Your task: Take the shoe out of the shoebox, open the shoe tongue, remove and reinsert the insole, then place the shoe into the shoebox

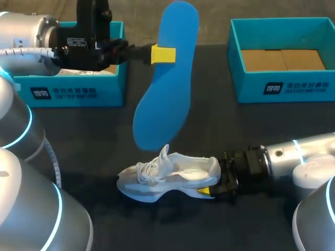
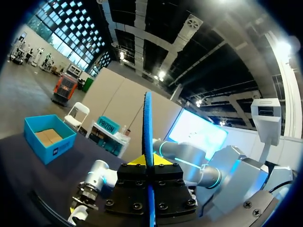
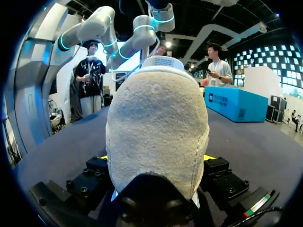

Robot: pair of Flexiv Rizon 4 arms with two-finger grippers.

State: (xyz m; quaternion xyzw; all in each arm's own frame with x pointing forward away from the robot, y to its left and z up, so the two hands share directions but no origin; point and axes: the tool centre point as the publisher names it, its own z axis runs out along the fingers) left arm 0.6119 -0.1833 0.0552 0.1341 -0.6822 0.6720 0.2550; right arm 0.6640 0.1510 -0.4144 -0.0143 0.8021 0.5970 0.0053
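Reinsertion seemed the step in hand: left jaws clenched the blue insole (image 1: 163, 91) upright, above the white sneaker (image 1: 172, 172) whose heel sat gripped between the right jaws on the table (image 1: 94, 141), so next it needed lowering into the sneaker's opening.

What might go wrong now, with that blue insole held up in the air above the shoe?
The left gripper pinches the insole only at one edge, so the long sole might slip or twist free. From the head view, its lower end seems to hang over the laces rather than the opening, so it may snag going in. The right gripper holds the shoe only by the heel, so a push could swing the toe.
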